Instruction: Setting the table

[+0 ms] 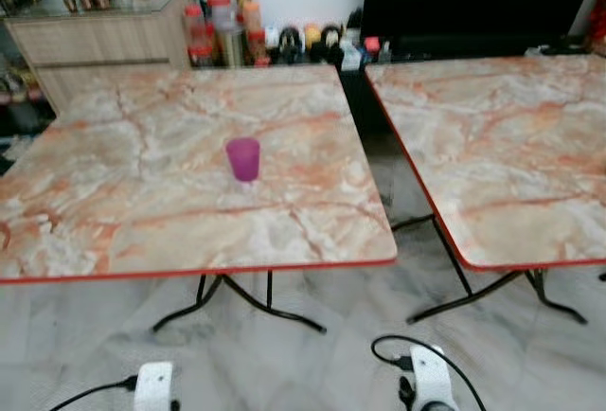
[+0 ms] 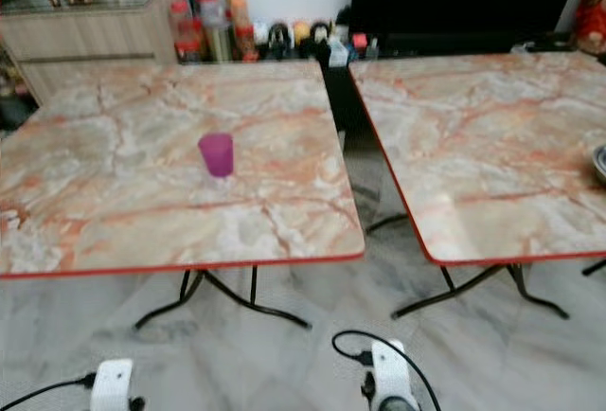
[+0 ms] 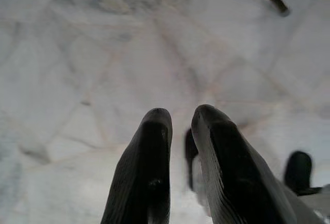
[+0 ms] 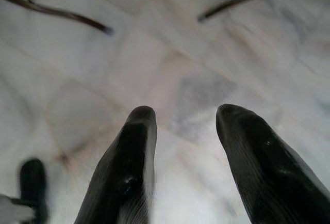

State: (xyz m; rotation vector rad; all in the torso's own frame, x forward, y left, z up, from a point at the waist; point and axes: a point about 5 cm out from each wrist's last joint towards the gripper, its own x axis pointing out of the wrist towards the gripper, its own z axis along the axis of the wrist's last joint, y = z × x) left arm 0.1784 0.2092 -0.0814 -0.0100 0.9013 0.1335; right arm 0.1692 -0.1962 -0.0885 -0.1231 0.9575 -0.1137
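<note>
A purple cup stands upright on the left table, well in from every edge, nearer its right edge than its left. The right table stands just beside it across a narrow gap. Both arms hang low over the marble floor: the left gripper has its fingers nearly together, holding nothing; the right gripper is spread wide, also holding nothing.
</note>
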